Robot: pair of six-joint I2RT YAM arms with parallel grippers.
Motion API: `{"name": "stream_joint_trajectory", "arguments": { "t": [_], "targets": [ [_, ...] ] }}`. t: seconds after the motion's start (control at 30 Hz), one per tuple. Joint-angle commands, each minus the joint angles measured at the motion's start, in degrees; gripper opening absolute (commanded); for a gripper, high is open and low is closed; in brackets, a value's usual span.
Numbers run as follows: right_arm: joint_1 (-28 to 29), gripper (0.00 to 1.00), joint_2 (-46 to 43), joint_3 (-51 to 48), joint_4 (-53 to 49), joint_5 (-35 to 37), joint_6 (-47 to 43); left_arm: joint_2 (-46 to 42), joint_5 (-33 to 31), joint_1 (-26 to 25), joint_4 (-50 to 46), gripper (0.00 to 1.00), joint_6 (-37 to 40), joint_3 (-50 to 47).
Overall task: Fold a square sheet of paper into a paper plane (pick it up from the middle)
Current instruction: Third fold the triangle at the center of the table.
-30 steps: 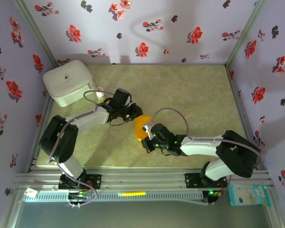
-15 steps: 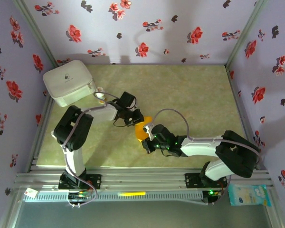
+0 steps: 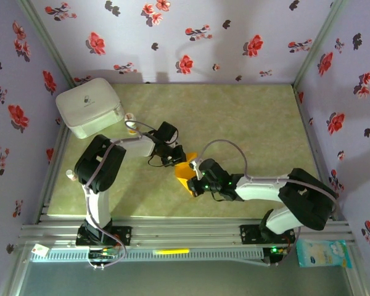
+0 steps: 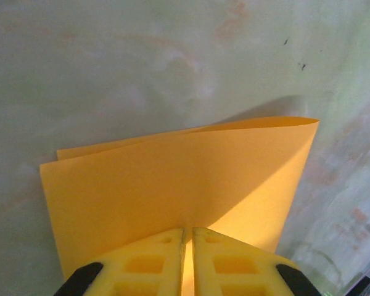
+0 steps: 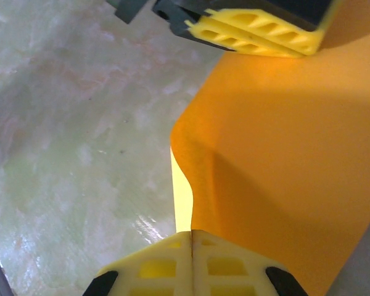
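Folded square sheet of paper [image 3: 184, 175], long axis 11-to-5 o'clock, clamped by left pincer [image 4: 188, 233] reaching from 10 o'clock and right pincer [image 5: 191, 235] from 4.

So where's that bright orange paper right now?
In the top view the thin bright orange sheet of paper sits near the middle of the table, pinched between the left gripper and the right gripper, both shut on it.

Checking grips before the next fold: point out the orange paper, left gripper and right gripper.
orange paper [image 4: 172, 179], left wrist view, middle of the top layer.
left gripper [image 4: 188, 231], left wrist view, between its fingertips.
right gripper [image 5: 191, 233], right wrist view, between its fingertips.
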Motion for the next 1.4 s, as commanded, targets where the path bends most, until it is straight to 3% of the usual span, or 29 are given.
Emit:
{"name": "stream_joint_trajectory", "arguments": {
  "t": [0.0, 1.37],
  "targets": [
    [-1.14, 0.00, 0.29, 1.72, -2.38, -0.56, -1.26, 1.30, -1.22, -0.58, -3.40, 0.12, 1.67, 0.26],
    [-6.12, 0.00, 6.75, 11.65, -14.79, 0.57, -3.29, 0.04, -1.90, -0.93, -1.46, 0.13, 0.10, -1.40]
  ]
}}
